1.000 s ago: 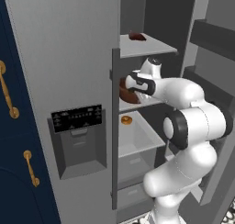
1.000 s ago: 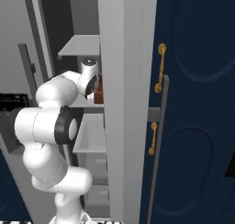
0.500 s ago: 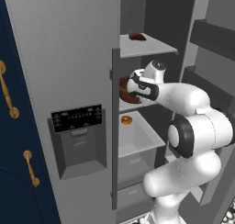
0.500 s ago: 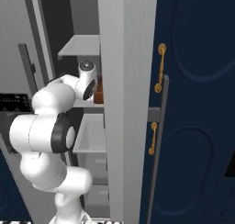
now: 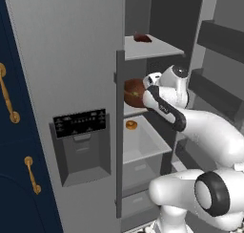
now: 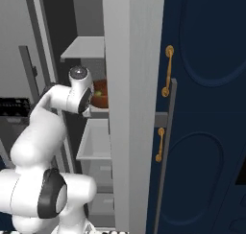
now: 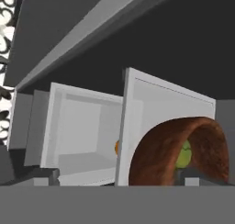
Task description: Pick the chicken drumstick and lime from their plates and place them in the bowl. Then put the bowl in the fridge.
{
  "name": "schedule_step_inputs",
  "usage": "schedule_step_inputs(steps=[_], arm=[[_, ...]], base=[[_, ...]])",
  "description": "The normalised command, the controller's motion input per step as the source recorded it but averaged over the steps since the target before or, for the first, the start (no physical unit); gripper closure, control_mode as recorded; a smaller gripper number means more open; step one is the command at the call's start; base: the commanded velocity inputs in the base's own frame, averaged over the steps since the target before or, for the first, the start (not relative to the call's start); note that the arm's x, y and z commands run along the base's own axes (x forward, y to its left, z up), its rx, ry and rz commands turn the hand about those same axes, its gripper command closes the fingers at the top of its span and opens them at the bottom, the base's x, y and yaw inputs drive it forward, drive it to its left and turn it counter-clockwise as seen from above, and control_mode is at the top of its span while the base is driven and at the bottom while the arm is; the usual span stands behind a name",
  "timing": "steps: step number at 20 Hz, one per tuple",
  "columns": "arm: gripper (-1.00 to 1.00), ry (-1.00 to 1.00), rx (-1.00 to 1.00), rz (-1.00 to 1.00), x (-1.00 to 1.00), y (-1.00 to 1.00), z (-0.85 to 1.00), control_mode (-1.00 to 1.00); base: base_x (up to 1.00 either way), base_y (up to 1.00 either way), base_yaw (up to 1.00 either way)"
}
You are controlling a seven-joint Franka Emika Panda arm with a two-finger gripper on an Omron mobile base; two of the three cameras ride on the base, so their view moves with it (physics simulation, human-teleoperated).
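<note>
The dark reddish-brown bowl (image 5: 134,92) rests on a middle shelf inside the open grey fridge (image 5: 71,60). The lime (image 6: 98,93) lies in the bowl (image 6: 101,99) and shows green past the rim in the hand view (image 7: 184,156). The chicken drumstick is hidden and the plates are out of view. My gripper (image 5: 147,95) sits right at the bowl's near side, open, with the bowl's rim (image 7: 156,152) close in front of the hand camera. In the right base view the hand (image 6: 89,102) is in plain sight left of the fridge door's edge.
A reddish-brown item (image 5: 142,37) lies on the upper shelf (image 5: 157,48). Below the bowl a white drawer (image 5: 143,143) holds a small orange item (image 5: 131,125). The fridge door (image 6: 132,84) stands close beside the arm. Navy cabinets with gold handles (image 6: 168,70) flank the fridge.
The hand has drawn slightly back from the bowl, and the arm's elbow has swung lower and nearer the cameras. The bowl has stayed on the shelf.
</note>
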Motion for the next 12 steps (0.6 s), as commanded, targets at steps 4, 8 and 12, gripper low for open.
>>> schedule_step_inputs(steps=[4, 8, 12], arm=[[-1.0, 0.0, 0.0, -0.1, -1.0, 0.0, 0.0, -1.0], [-1.0, 0.0, 0.0, -0.16, -1.0, 0.0, 0.0, -1.0], [-1.0, 0.0, 0.0, -0.16, -1.0, 0.0, 0.0, -1.0]], base=[[0.0, 0.0, 0.0], [0.0, 0.0, 0.0], [0.0, 0.0, 0.0]])
